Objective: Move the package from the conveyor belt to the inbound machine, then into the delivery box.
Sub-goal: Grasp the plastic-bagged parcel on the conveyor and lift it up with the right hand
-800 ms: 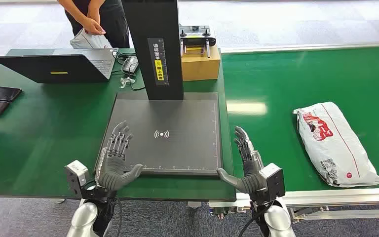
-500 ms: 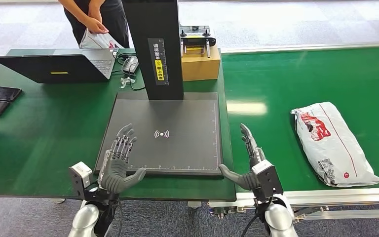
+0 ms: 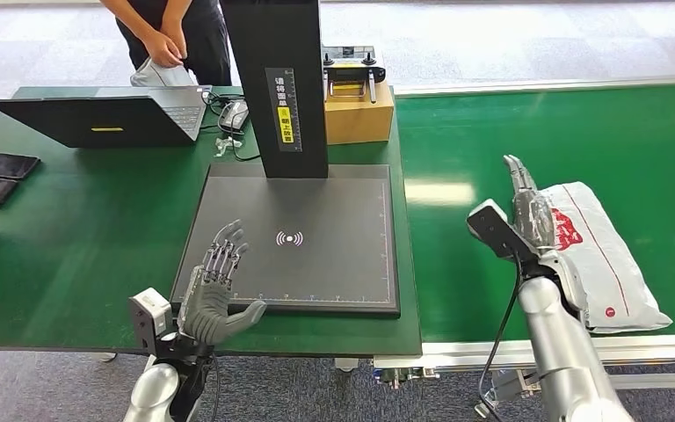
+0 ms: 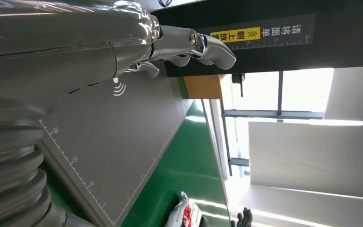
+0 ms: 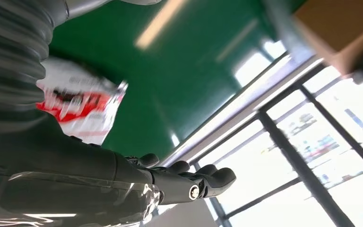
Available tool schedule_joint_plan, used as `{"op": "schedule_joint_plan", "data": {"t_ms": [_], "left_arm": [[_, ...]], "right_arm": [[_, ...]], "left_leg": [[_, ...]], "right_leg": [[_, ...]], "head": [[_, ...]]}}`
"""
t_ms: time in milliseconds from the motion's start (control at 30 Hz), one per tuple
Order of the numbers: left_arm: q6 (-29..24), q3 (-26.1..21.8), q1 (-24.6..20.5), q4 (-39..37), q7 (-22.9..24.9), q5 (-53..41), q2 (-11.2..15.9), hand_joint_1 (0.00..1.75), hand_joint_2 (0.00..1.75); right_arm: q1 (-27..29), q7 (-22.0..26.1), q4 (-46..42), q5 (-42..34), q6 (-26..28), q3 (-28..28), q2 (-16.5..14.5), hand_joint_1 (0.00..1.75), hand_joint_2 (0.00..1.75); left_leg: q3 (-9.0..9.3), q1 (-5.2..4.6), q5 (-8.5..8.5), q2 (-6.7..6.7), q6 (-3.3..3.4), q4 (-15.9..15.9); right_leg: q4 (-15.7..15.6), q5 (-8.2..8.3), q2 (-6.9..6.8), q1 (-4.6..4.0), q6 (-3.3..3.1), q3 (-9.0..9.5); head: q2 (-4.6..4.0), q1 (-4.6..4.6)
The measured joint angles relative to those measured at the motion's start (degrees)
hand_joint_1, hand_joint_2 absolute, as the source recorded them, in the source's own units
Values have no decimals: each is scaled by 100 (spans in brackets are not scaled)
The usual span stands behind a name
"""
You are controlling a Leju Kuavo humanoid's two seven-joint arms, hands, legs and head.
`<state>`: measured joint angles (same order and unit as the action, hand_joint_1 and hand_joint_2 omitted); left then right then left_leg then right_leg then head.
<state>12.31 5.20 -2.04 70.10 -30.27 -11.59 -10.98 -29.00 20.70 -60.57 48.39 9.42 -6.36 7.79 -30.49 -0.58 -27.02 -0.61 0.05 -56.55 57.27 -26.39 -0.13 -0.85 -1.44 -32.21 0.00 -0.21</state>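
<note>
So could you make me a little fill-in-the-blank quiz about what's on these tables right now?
1. The white package lies on the ____ conveyor belt.
2. The robot's ____ hand reaches over the package, fingers stretched out.
3. The other hand hovers, fingers apart, at the near edge of the dark scanner ____.
4. A ____ box stands beside the scanner's black column.

Missing words: green; right; plate; cardboard
</note>
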Motion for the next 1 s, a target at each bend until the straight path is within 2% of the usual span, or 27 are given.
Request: {"op": "schedule_joint_plan", "data": {"t_ms": [100,267,467,667,833,1000], "left_arm": [[4,-5,-21,-1,5,-27,-14,0,175],[-5,-10,-33,-1,2,-41,-16,0,175],[-34,-27,-23,4,-11,-31,-15,0,175],[-78,-89,76,119,-25,-14,-10,0,175],[-115,-147,283,300,-36,-8,-8,0,175],[-123,-178,365,402,-39,-8,-10,0,175]], "right_arm": [[-533,-273,765,461,225,-7,306,0,175],[-1297,-629,1942,747,242,-34,739,0,175],[-1817,-1004,2960,1074,277,-35,1042,0,175],[-1804,-1005,3437,894,504,-109,1141,0,175],[-1425,-745,3597,468,668,-424,1147,0,175],[-1232,-730,3695,414,683,-608,1147,0,175]], "left_leg": [[-3,-2,0,1,1,-1],[-6,-2,-4,2,6,-3],[-9,-2,-4,3,7,-1],[-9,-2,-6,3,9,1],[-15,-2,-8,5,13,1],[-17,-2,-8,5,14,1]], "right_leg": [[0,1,-1,2,2,-2],[0,1,-2,3,2,-6],[0,1,-3,2,2,-9],[0,0,-2,1,1,-11],[0,-1,-7,0,2,-13],[0,-1,-6,1,2,-15]], "head": [[0,0],[0,-1],[0,-1],[0,-1],[0,-1],[0,-1]]}}
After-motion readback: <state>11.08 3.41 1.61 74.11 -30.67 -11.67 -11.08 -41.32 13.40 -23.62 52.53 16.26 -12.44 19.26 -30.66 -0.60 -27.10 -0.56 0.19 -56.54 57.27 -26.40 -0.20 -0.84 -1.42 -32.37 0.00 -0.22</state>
